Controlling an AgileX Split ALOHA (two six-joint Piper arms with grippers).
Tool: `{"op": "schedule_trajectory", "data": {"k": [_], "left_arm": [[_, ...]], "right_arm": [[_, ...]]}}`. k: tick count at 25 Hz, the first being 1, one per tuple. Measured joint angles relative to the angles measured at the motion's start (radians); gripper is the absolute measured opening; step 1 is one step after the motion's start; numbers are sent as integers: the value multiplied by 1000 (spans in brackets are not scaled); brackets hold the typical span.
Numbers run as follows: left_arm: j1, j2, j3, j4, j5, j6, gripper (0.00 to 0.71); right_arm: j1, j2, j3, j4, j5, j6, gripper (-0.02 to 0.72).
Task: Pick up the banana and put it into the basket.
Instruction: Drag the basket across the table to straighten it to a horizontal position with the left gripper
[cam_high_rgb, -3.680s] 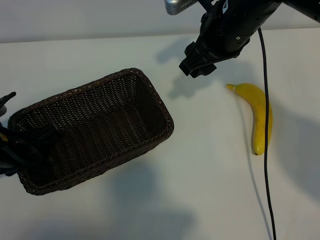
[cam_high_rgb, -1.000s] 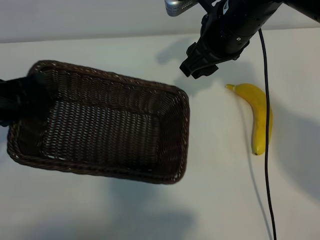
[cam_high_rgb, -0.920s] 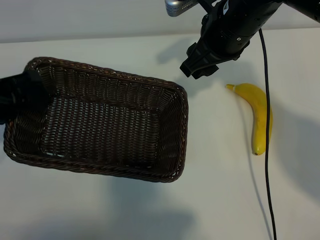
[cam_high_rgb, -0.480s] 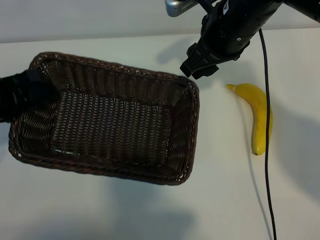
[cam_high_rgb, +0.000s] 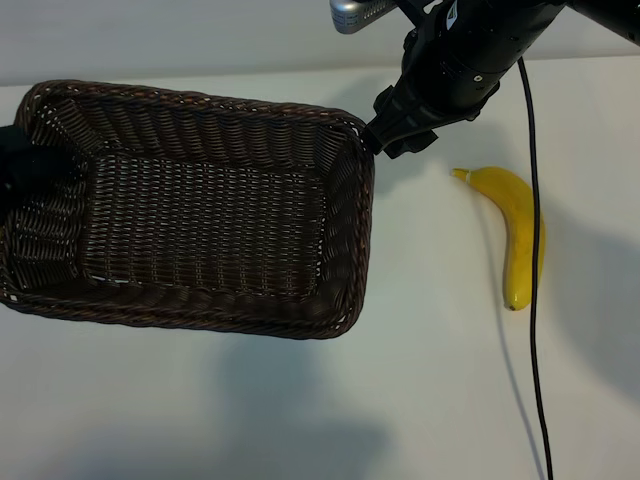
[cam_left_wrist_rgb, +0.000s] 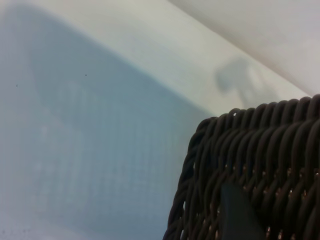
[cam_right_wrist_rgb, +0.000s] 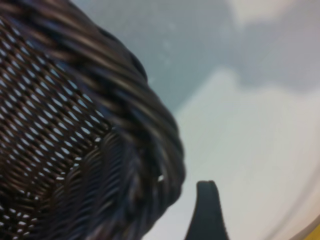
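Gripping basket (cam_high_rgb: 200, 235) at its far-left rim, left gripper (cam_high_rgb: 25, 170); right gripper (cam_high_rgb: 400, 128) open above basket's right corner; banana (cam_high_rgb: 518, 232) right of basket

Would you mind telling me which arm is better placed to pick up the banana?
The right: its gripper hangs empty close to the banana, while the left gripper is occupied holding the basket at its far end.

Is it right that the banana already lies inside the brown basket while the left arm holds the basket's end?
Not quite. The exterior view shows the banana lying on the table, right of the basket. The left gripper does hold the basket's end.
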Motion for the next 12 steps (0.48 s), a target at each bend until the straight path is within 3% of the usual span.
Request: {"op": "schedule_trajectory", "data": {"k": [4,12], "left_arm": [[13,65,0,-49,21,80,383],[13,214,0,-277,56,290,383]], "right_arm": [[0,0,0,0,0,0,551],[0,0,0,0,1,0,551]]}}
